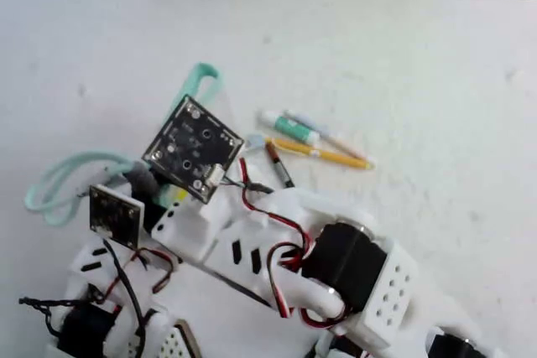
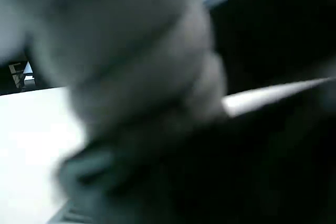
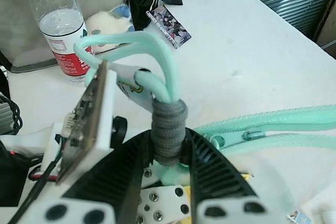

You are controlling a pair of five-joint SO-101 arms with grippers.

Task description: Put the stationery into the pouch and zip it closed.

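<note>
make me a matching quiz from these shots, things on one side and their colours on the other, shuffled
Things:
1. pouch strap
2. band wrapped round the strap
3. table
4. water bottle label

Colours:
a. white
b. mint green
c. red
d. grey

Pairs: 1-b, 2-d, 3-a, 4-c
</note>
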